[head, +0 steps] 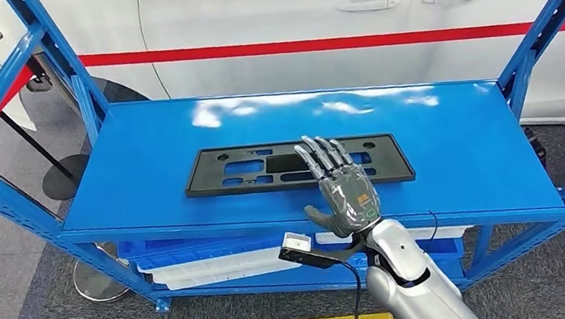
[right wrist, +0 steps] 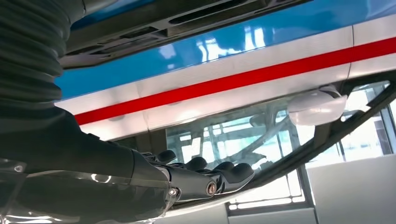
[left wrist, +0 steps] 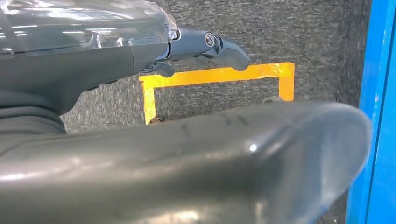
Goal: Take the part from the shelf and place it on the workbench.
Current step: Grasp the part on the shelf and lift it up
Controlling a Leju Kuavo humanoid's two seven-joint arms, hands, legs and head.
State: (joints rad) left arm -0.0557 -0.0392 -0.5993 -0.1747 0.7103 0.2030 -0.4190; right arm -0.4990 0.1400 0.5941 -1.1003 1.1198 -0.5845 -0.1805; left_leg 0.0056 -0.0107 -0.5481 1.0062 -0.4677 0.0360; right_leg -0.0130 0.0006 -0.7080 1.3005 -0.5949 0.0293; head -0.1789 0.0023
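- The flat black plastic plate with slotted cut-outs [head: 296, 166], the part to be taken, lies lengthwise near the middle of the glossy blue metal shelf [head: 457, 154], a little toward its front edge.
- The right hand [head: 341, 185] is over the plate's right-of-middle stretch, fingers straight and slightly fanned, holding nothing; whether the fingertips touch the plate cannot be told.
- The left hand [left wrist: 205, 46] hangs low over grey carpet and a yellow tape outline [left wrist: 215, 77]; its fingers appear loosely extended with nothing in them.
- Risk, as I judge it: the plate is thin and lies flush on a slick surface, so fingers may slide it away instead of getting under an edge. A one-handed grip off-centre could let the long plate tilt and drop.
- The workbench is out of frame. The hand hides part of the plate. A white car with a red stripe [head: 330, 42] stands behind the shelf.
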